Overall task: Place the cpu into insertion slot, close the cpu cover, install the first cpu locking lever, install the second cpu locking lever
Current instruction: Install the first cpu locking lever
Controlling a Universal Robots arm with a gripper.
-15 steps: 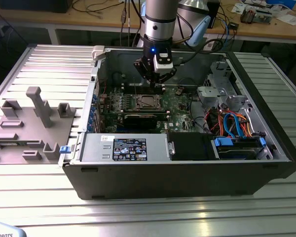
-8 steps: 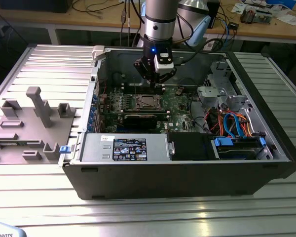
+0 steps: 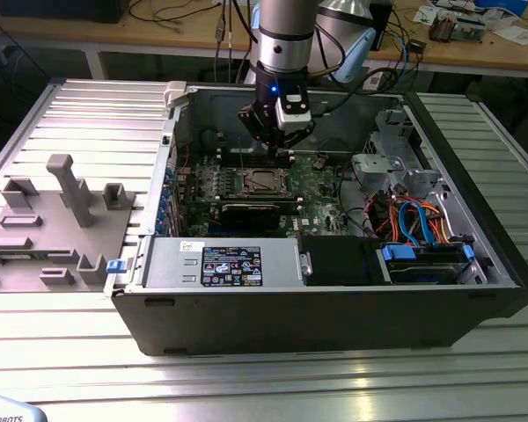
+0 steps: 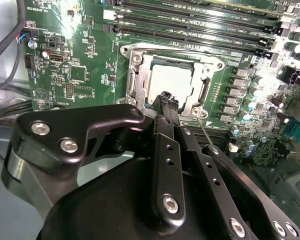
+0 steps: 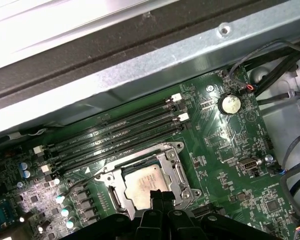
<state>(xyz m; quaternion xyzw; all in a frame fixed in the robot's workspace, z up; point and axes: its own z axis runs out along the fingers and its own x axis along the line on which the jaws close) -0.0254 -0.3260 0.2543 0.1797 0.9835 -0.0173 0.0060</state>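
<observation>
The arm (image 3: 286,31) stood almost vertical in the exterior view, its wrist (image 3: 277,88) turned straight down with a small blue light (image 3: 274,88) glowing on it, and the gripper (image 3: 280,145) hung beneath as the lowest part. In both wrist views the black gripper (image 4: 168,102) (image 5: 161,196) reached away from the cameras, its two slim fingers (image 4: 165,150) running side by side out of bolted linkage bars (image 4: 210,170) and narrowing toward each other. The fingertips (image 4: 171,106) were drawn together at the far end, with no gap showing between them.
</observation>
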